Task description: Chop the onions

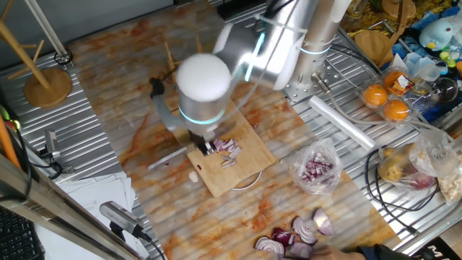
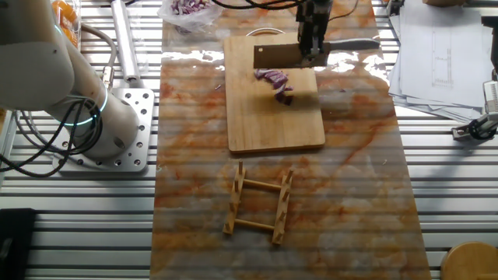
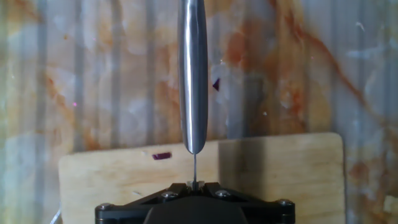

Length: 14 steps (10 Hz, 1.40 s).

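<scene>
The onions are a small heap of purple-white bits [image 1: 229,149] on the wooden board [image 1: 242,173], also seen in the other fixed view [image 2: 275,81] near the board's [image 2: 272,120] far end. My gripper [image 1: 206,144] is shut on a steel cleaver, with the blade [image 2: 276,56] held upright in the air above the board and the handle [image 2: 358,45] pointing off the board. In the hand view the handle [image 3: 193,74] runs straight away from my gripper [image 3: 194,185]. One purple bit [image 3: 161,155] lies on the board [image 3: 280,168]. The heap is hidden there.
A clear bag of purple bits [image 1: 317,167] lies right of the board. Bigger red onion wedges [image 1: 296,235] sit at the front edge. A wooden rack [image 2: 259,202] lies beyond the board. Boxed oranges [image 1: 386,101] and a wooden stand [image 1: 47,83] flank the table.
</scene>
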Motion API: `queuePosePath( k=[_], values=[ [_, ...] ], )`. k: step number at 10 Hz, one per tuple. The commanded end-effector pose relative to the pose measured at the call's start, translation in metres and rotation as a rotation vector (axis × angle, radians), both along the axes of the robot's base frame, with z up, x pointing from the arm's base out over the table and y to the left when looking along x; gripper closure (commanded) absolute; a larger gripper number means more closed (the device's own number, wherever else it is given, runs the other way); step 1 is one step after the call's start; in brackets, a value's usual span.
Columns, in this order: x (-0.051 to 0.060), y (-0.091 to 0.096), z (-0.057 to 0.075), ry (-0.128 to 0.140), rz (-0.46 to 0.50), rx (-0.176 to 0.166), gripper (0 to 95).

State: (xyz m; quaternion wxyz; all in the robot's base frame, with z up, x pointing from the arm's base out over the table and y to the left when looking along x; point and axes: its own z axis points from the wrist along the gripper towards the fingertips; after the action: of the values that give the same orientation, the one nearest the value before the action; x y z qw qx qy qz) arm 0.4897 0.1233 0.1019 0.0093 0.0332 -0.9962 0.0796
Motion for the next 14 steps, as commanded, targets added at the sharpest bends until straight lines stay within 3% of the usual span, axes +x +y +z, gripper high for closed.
queuePosePath(
  k=[1,3,4,6,7,9,14],
  values=[
    [-0.028,-0.099,0.04,-0.012,0.018,0.001,95.0],
    [-0.046,-0.149,0.044,-0.013,0.047,0.0,95.0],
    [-0.05,-0.156,0.039,-0.03,0.043,-0.012,95.0],
    [-0.047,-0.159,0.036,-0.01,0.048,-0.013,95.0],
    [-0.039,-0.154,0.04,-0.011,0.051,-0.005,95.0],
    [-0.039,-0.154,0.04,-0.009,0.018,-0.005,95.0],
    [-0.039,-0.154,0.04,-0.067,-0.183,-0.016,95.0]
  ],
)
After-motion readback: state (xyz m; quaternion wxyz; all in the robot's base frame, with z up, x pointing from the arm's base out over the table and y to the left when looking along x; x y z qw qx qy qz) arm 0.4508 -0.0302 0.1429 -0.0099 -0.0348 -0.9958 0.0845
